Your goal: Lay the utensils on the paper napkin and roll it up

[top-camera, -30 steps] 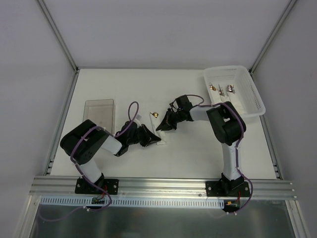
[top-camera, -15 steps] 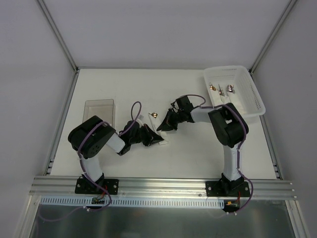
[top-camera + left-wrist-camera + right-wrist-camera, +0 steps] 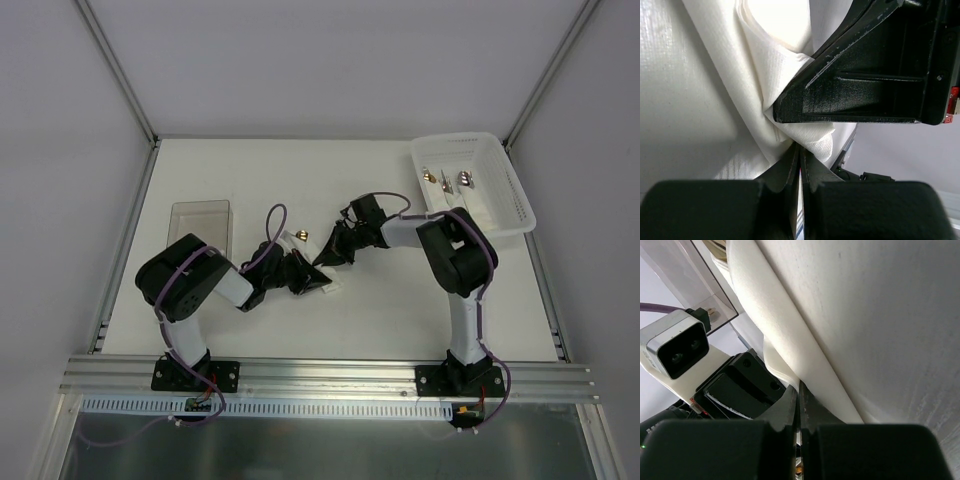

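The paper napkin [image 3: 765, 65] is bunched up. My left gripper [image 3: 799, 149] and right gripper [image 3: 799, 386] are each clamped tight on a fold.

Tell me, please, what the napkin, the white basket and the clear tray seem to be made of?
Napkin: soft white paper, matte, with a fine embossed weave and creases.
White basket: likely moulded plastic, judging by its perforated walls.
Clear tray: seemingly transparent plastic, glossy; the table shows through.
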Available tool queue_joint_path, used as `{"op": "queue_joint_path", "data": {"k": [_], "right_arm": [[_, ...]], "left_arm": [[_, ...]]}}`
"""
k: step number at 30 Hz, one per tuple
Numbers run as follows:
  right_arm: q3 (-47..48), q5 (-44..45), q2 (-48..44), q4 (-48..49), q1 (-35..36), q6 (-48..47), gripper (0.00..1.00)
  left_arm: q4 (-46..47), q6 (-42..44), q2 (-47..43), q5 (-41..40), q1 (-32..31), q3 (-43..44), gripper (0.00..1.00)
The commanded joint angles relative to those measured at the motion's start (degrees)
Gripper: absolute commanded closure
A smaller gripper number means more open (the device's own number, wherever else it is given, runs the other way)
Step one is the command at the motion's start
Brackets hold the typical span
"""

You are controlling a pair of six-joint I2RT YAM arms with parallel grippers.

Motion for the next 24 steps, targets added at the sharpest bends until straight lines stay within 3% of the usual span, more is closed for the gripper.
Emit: {"op": "queue_joint_path", "data": {"k": [1,3,8,12,15,18,24], "right_arm": [[1.39,2.35,3.03,-4.22,0.97,-1.27,0.99],[1.57,2.18,3.38,-5.46,0.88,-1.37,0.96],[3.59,2.09,4.44,-9.23,0.97,-3.65,0.77],[3.76,2.18,4.44,-9.77,0.97,-4.27,0.60],[3.76,2.27,4.26,-9.86,0.97,-4.62,0.46],[3.68,2.35,4.35,-9.95,1.06,-4.54,0.40],[4.82,2.35,4.79,-10.65,1.41,-4.53,0.32]], "left_arm": [[-7.66,3.69,-0.36,-1.88,-0.82,-1.69,1.00],[-7.48,4.30,-3.86,-2.49,-0.82,-2.66,0.97],[-12.64,7.28,-17.39,-4.42,-0.82,-6.62,0.83],[-26.43,11.59,-33.97,-8.90,-0.56,-5.66,0.76],[-36.20,15.01,-41.03,-12.86,1.28,-2.50,0.71],[-42.01,16.87,-41.77,-13.75,4.96,1.63,0.68],[-42.81,17.41,-35.10,-12.16,9.19,6.91,0.70]]}}
